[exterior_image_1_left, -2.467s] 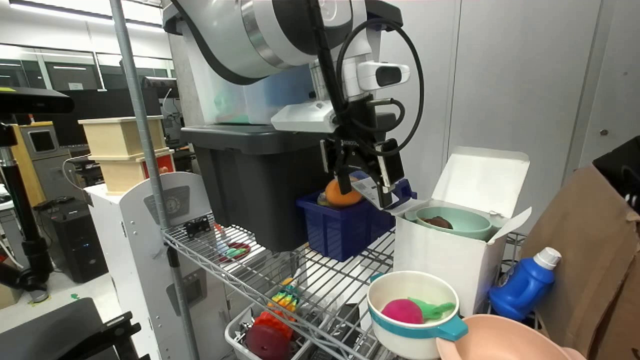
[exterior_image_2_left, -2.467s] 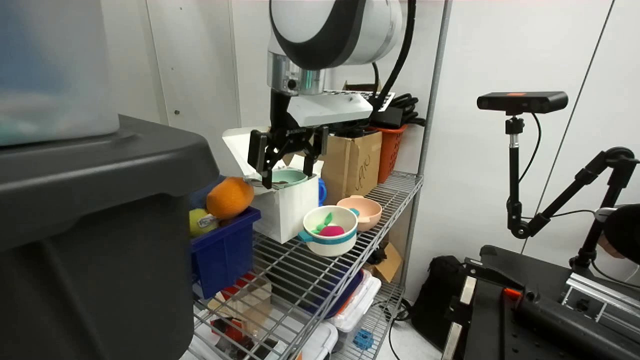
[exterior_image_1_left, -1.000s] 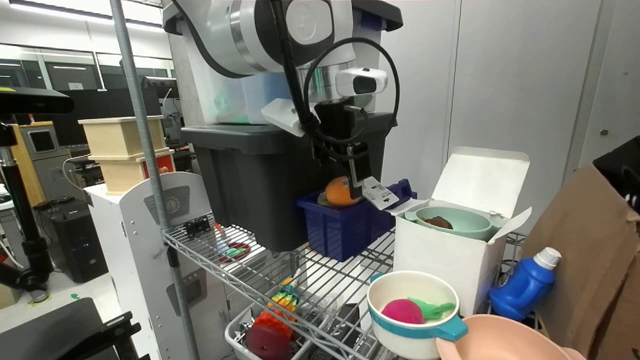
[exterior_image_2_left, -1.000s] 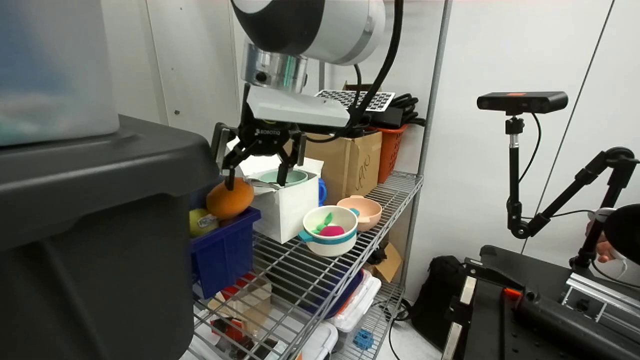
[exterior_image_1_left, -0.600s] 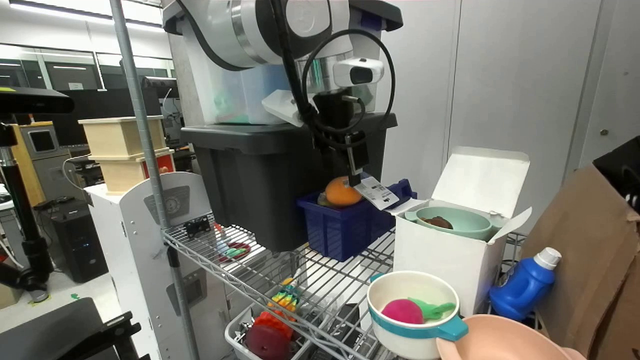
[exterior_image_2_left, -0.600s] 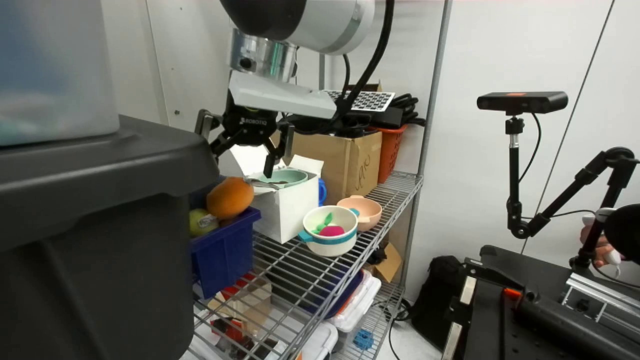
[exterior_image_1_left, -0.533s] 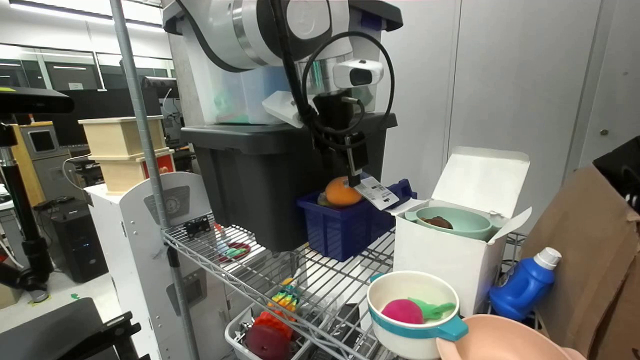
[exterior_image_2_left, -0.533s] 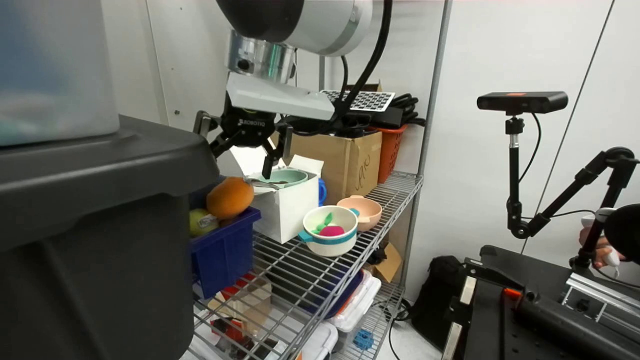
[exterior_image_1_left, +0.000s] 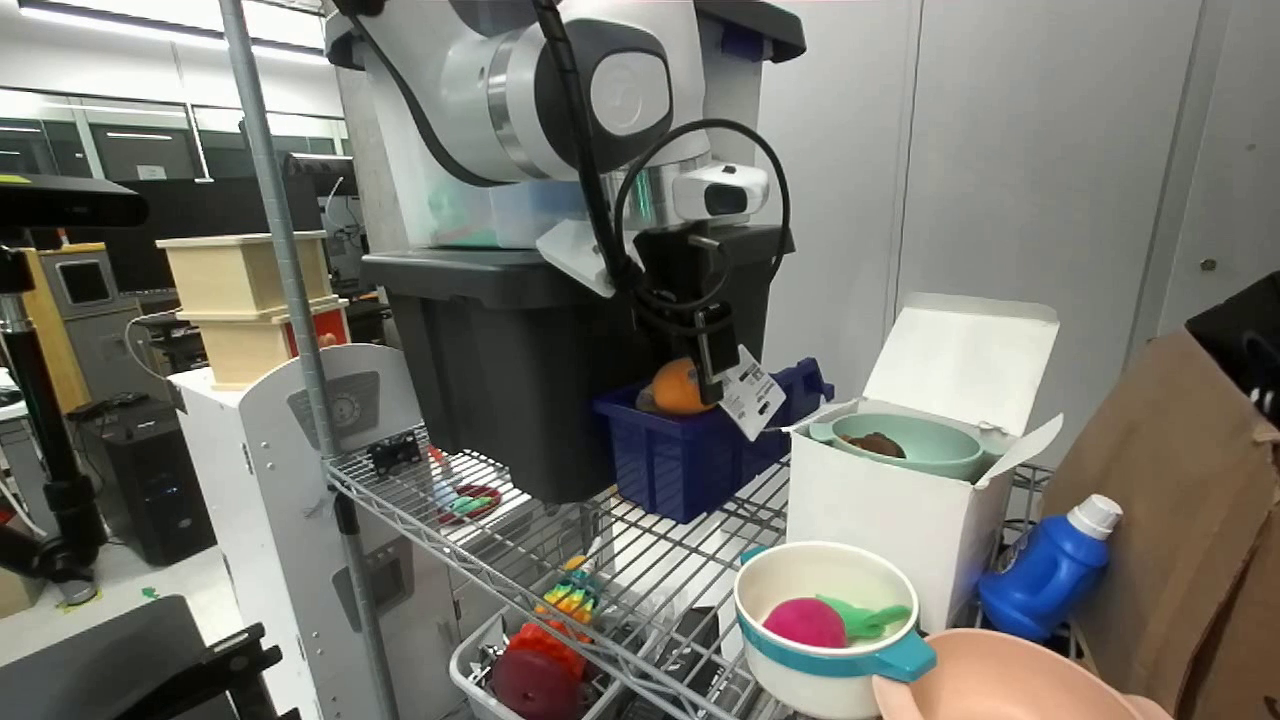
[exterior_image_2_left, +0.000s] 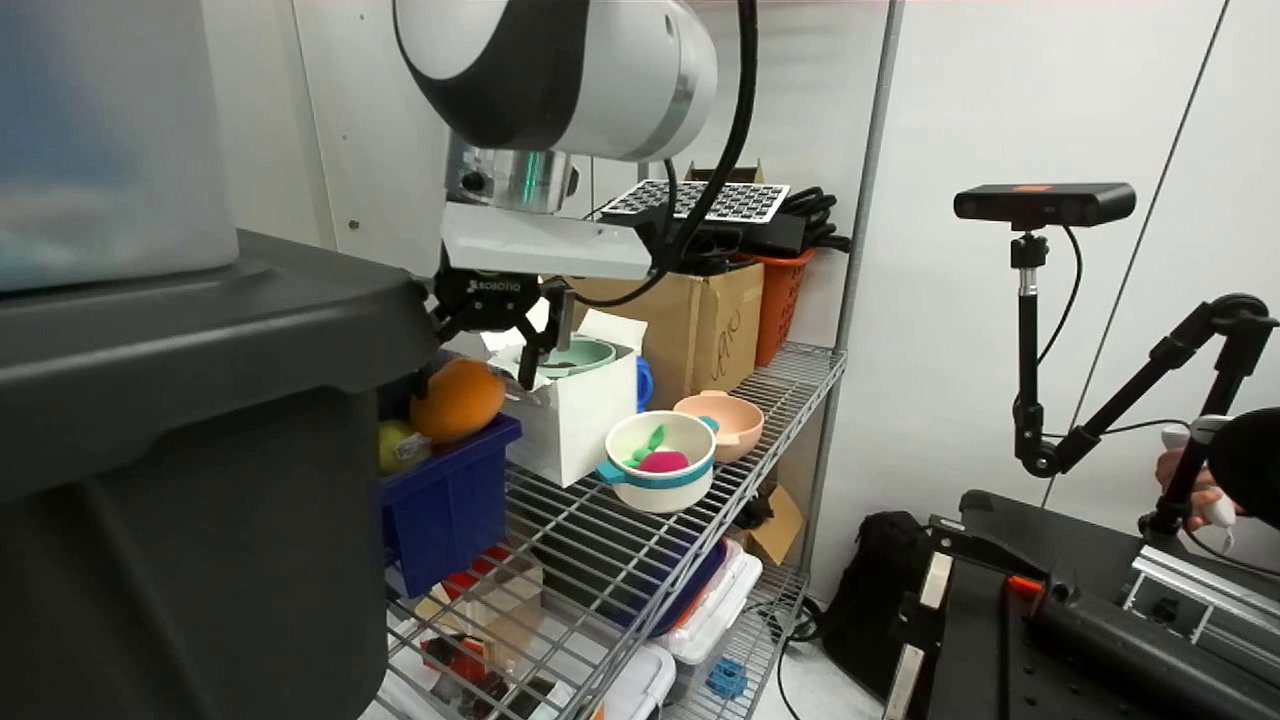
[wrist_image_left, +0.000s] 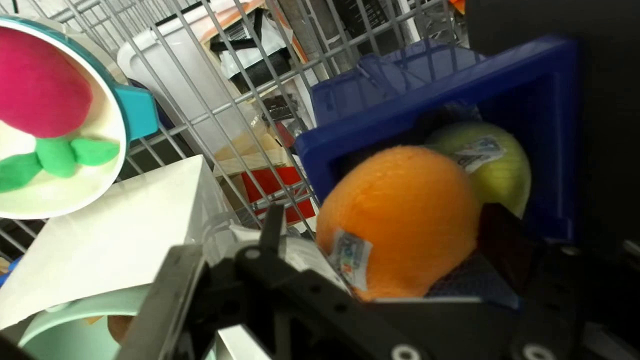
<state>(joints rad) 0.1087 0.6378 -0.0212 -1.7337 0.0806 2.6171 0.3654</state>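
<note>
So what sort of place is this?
Probably a robotics lab: a white-and-grey jointed robot arm, a bar-shaped black camera on a jointed black stand, and grey metal wire shelving.

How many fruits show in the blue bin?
2: the orange, nearer the white box, and a green fruit beside it, nearer the black tote. More may be hidden underneath.
</note>
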